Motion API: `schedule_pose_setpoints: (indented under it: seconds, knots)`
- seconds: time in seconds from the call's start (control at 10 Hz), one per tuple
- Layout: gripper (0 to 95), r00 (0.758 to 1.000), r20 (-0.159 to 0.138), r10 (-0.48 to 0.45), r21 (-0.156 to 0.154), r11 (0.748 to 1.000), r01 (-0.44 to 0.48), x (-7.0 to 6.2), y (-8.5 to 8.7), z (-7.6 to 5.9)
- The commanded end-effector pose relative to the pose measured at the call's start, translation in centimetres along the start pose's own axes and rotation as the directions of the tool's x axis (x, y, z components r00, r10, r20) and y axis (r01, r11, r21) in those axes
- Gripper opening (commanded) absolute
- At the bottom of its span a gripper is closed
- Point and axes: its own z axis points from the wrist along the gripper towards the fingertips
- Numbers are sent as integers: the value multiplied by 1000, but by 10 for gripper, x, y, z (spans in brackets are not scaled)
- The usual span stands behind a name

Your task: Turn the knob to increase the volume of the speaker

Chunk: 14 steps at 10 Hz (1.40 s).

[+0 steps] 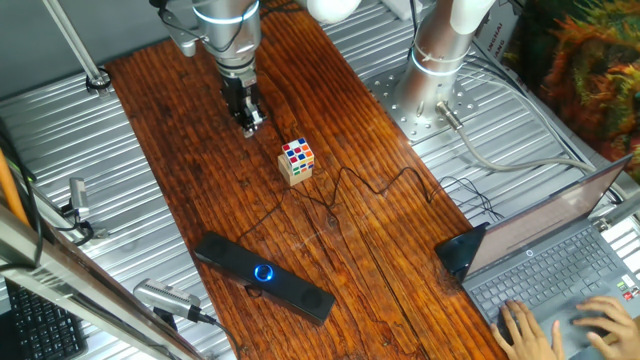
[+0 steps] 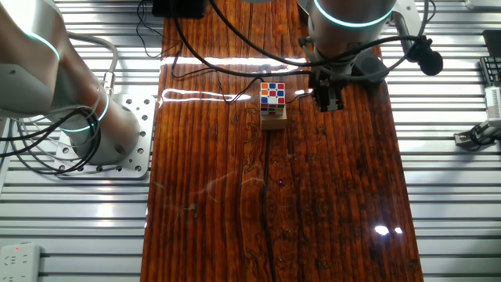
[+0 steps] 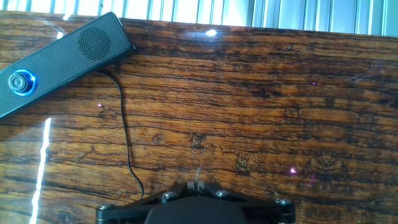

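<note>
- Two black fingers of my gripper (image 1: 250, 124) look pressed together, holding nothing, poised above the wooden tabletop (image 1: 200, 150).
- Long black speaker (image 1: 263, 276) with blue-ringed knob (image 1: 264, 271) lies well apart.

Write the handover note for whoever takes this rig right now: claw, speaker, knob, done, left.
Claw: raised at the far end of the wooden table, holding nothing; it is shut.
Speaker: lies flat near the table's front edge, cable trailing toward the laptop.
Knob: at the speaker's middle, ring lit blue, untouched.
Rubik's cube on a small block stands off to the side.
Done: nothing yet.
Left: move past the cube, lower onto the knob, grip it, turn the volume up.
</note>
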Motion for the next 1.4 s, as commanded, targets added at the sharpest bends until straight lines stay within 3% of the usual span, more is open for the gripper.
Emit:
schedule_pose_setpoints:
  seconds: [0.1, 0.4, 0.5, 0.6, 0.8, 0.9, 1.0, 1.2, 1.4]
  knots:
    - [0, 1000, 4, -12, -1, 1000, 12, -3, 5, 2]
    - [0, 1000, 5, 0, -3, 1000, 0, -41, 41, 9]
    - [0, 1000, 4, 15, -5, 1000, -15, -67, 72, 9]
    - [0, 999, 2, 32, -1, 999, -32, -80, 94, 11]
    - [0, 1000, 12, 20, -5, 1000, -20, -85, 136, 18]
    - [0, 999, 25, 26, -11, 1000, -25, -85, 172, 27]
    - [0, 1000, 25, 11, -12, 1000, -11, -94, 185, 26]
    - [0, 999, 31, 28, -66, 997, -26, -119, 216, 12]
    - [0, 999, 41, 23, -130, 991, -18, -125, 226, 9]
